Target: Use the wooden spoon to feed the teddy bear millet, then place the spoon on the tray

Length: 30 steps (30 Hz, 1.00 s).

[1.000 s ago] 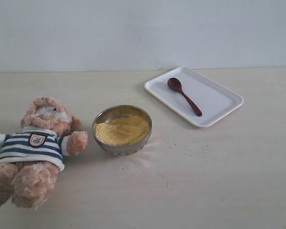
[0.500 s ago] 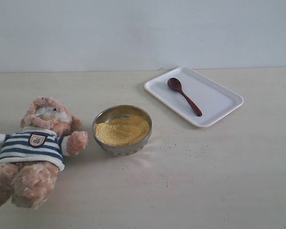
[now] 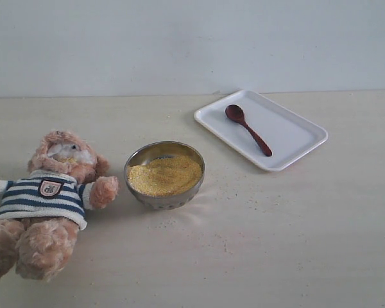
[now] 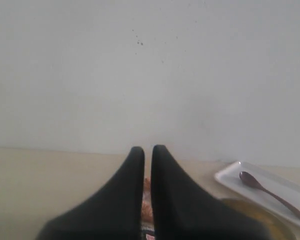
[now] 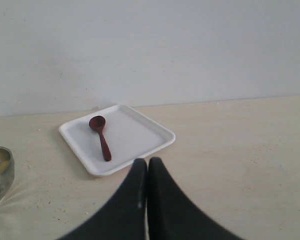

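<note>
The teddy bear point(image 3: 48, 202) in its striped shirt lies on its back at the left of the table. The millet point(image 3: 165, 174) fills a steel bowl point(image 3: 165, 196) beside the bear's paw. The wooden spoon point(image 3: 248, 129) rests on the white tray point(image 3: 295, 138) at the back right. Neither arm shows in the exterior view. My left gripper point(image 4: 147, 150) is shut and empty, with a sliver of the bear point(image 4: 147, 200) visible between its fingers and the tray point(image 4: 230, 177) with the spoon point(image 4: 270, 192) off to one side. My right gripper point(image 5: 147, 162) is shut and empty, high over the table and well back from the tray point(image 5: 140, 137) holding the spoon point(image 5: 101, 135).
A plain pale wall stands behind the table. A few yellow grains speckle the tabletop point(image 3: 179, 221) in front of the bowl. The bowl's rim point(image 5: 5, 160) shows at the edge of the right wrist view.
</note>
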Available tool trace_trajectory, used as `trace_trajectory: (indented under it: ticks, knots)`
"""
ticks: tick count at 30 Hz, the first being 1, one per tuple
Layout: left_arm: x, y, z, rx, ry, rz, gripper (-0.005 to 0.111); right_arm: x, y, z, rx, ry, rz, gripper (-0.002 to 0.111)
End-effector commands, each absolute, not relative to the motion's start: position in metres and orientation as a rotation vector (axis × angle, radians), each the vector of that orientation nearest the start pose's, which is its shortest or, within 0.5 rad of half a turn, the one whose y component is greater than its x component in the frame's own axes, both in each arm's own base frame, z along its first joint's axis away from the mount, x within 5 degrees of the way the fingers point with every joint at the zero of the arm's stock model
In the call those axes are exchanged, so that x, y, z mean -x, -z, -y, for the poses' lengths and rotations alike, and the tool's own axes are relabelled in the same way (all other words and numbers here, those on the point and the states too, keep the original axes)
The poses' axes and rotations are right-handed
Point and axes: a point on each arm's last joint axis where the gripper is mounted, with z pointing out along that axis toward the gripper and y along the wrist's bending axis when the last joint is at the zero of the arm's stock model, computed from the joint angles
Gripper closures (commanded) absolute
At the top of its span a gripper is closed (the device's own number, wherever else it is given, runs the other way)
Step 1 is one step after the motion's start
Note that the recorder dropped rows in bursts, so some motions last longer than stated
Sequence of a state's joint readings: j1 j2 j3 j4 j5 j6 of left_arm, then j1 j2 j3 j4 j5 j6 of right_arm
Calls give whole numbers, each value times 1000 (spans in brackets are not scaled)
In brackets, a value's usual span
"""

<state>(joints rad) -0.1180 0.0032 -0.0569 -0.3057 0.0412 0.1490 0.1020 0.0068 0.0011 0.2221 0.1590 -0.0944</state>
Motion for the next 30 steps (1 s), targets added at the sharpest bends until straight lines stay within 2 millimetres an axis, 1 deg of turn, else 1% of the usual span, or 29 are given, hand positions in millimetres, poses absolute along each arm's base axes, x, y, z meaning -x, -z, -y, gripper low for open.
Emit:
trace_trajectory:
  ticks: [1, 6, 10, 12, 30]
  knots:
    - [-53, -229, 6, 36, 240, -1426, 102, -56, -200, -9, 3, -200, -1630, 108]
    - [-54, -227, 6, 37, 239, -1429, 102, -56, -200, -9, 1, -202, -1630, 108]
    - [-55, -218, 6, 61, 253, -1432, 102, -56, -200, -9, 1, -202, -1630, 108]
    - [-55, -221, 5, 76, 260, -1395, 102, -56, -200, -9, 0, -203, -1630, 108]
    - [-55, -222, 6, 24, 212, -1390, 102, -56, -200, -9, -1, -204, -1630, 108]
